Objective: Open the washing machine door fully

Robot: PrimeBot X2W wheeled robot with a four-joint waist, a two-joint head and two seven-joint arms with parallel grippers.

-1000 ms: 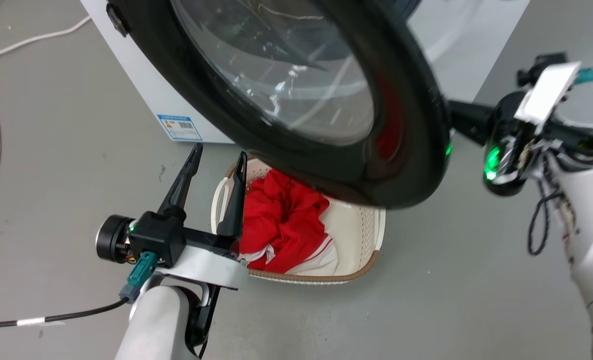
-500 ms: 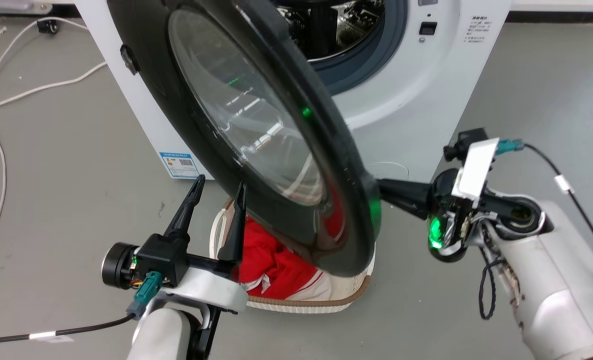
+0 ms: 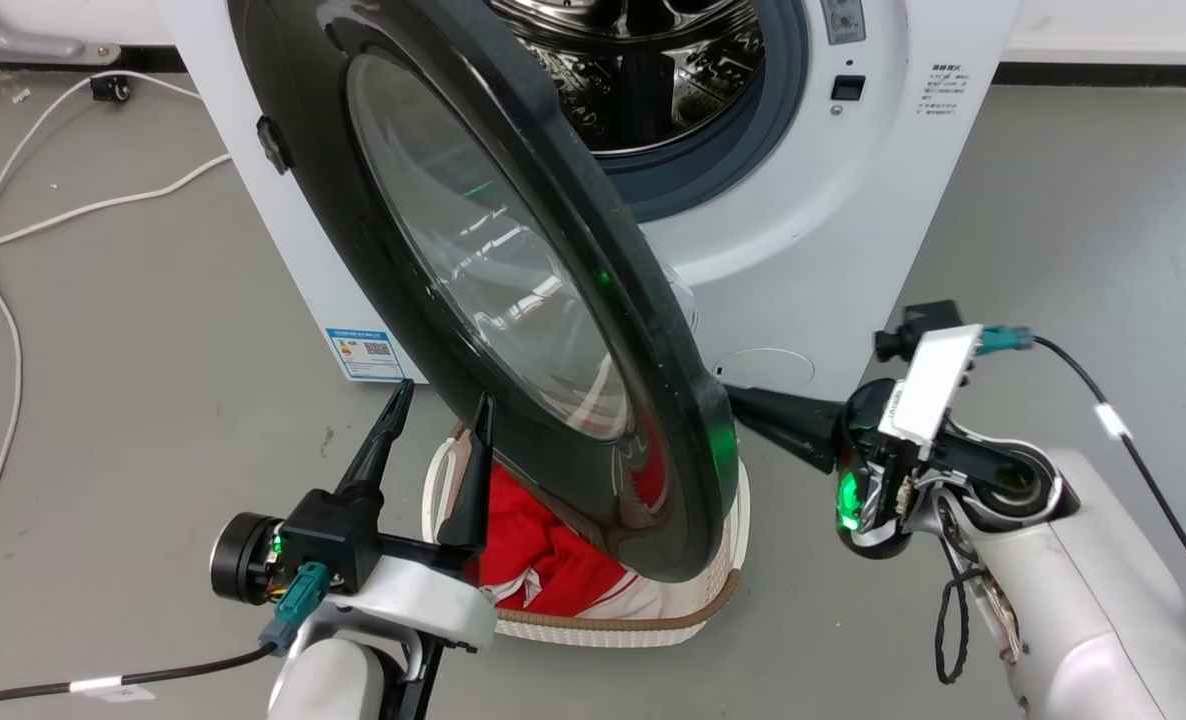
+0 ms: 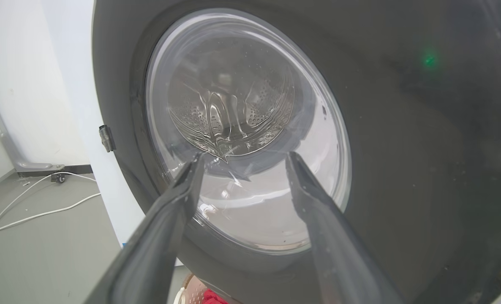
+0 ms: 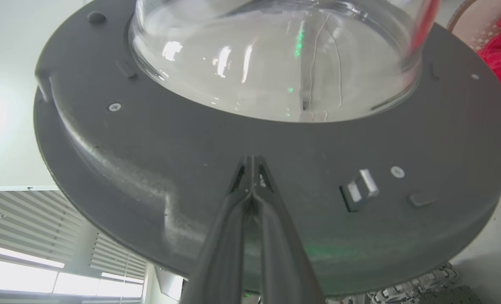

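Note:
The white washing machine [image 3: 833, 230] stands with its steel drum [image 3: 653, 60] exposed. Its washing machine door [image 3: 513, 300], a black disc with a glass bowl, hangs from the left hinge and is swung out at a slant to the head camera. My right gripper [image 3: 738, 400] is shut, holding nothing, its tips against the door's grey inner face [image 5: 149, 147] just below the glass bowl; the right gripper [image 5: 250, 162] sits left of the latch [image 5: 358, 192]. My left gripper [image 3: 443, 393] is open in front of the door's outer face [image 4: 402, 147]; the left gripper [image 4: 244, 155] points at the window, not touching it.
A cream perforated basket [image 3: 723, 590] with red clothes [image 3: 543, 560] sits on the floor under the door's lower edge, just beyond my left gripper. White cables [image 3: 13, 300] trail over the grey floor at left. Open floor lies to the machine's right.
The head camera has shifted, showing more of the machine's front. The door has swung further out from the opening, my shut right gripper staying against its inner side. The left gripper has held still.

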